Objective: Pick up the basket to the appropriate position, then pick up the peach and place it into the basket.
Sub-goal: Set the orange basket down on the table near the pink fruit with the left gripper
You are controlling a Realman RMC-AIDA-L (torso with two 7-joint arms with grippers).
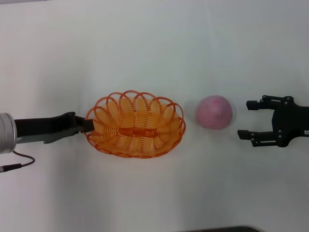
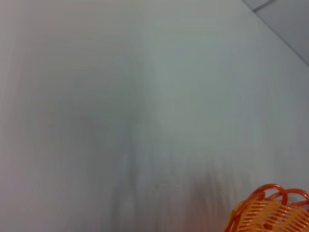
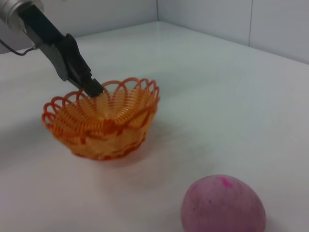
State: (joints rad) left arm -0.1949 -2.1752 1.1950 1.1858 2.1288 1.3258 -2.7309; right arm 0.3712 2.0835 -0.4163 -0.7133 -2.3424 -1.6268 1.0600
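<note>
The orange wire basket (image 1: 145,94) sits at the middle of the white table, with nothing in it. My left gripper (image 1: 90,124) reaches in from the left and is shut on the basket's left rim. The right wrist view shows the same grip (image 3: 94,89) on the basket (image 3: 104,121). A corner of the basket (image 2: 270,212) shows in the left wrist view. The pink peach (image 1: 214,111) lies on the table just right of the basket, also seen close up (image 3: 223,205). My right gripper (image 1: 243,119) is open and empty, a short way right of the peach.
The white table (image 1: 154,43) stretches bare behind the basket and peach. A dark edge (image 1: 217,229) shows at the table's front. A thin cable (image 1: 19,164) hangs by my left arm. Walls (image 3: 231,19) stand beyond the table's far side.
</note>
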